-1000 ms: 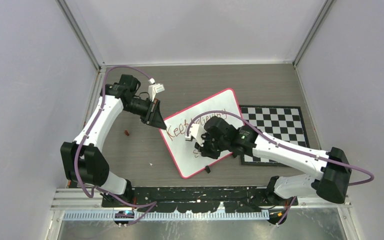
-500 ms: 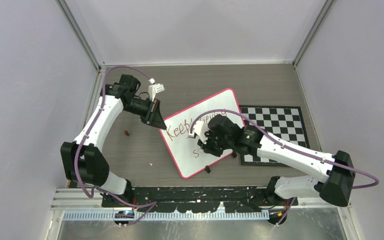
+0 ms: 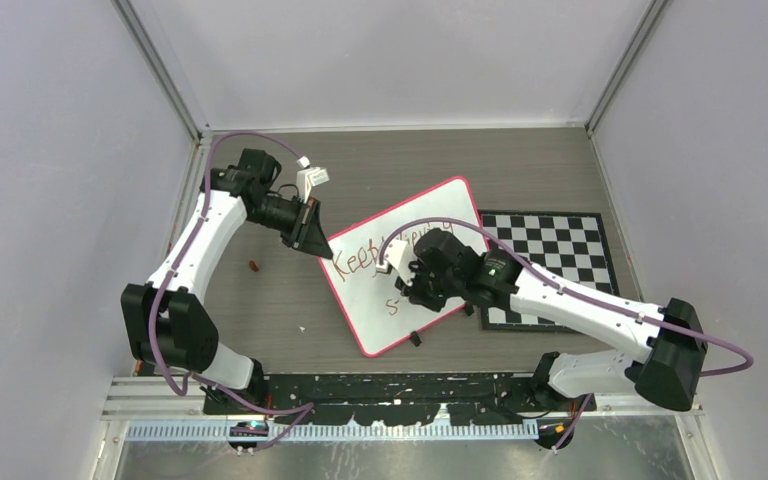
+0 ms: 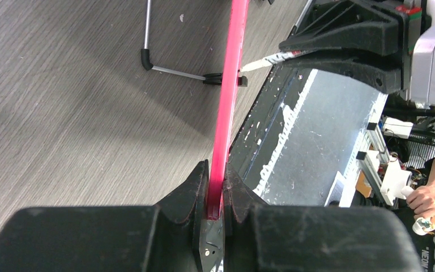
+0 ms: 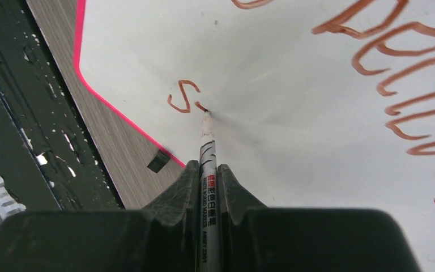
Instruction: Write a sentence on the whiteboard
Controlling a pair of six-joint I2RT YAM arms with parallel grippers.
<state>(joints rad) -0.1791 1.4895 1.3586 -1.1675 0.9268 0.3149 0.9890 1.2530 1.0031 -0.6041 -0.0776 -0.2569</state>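
Observation:
The whiteboard (image 3: 370, 300) lies tilted on the table, with a red-pink rim (image 4: 229, 85). My left gripper (image 3: 322, 250) is shut on the board's left corner; in the left wrist view (image 4: 216, 192) the rim sits between the jaws. My right gripper (image 3: 412, 290) is shut on a white marker (image 5: 208, 164), its tip touching the board. The sentence (image 3: 365, 257) reads "Keep believing" in brownish-red, partly hidden by the right arm. Below it stands an "S" (image 5: 182, 96) and a short stroke at the marker tip.
A black-and-white checkered board (image 3: 560, 250) lies right of the whiteboard, under my right arm. A small brownish-red object (image 3: 253, 265) lies on the table at the left. A black foot (image 3: 415, 339) shows at the whiteboard's near edge. Enclosure walls surround the table.
My right gripper has shifted slightly up across the board with the marker; the "S" now shows clear of it. The left arm has not moved.

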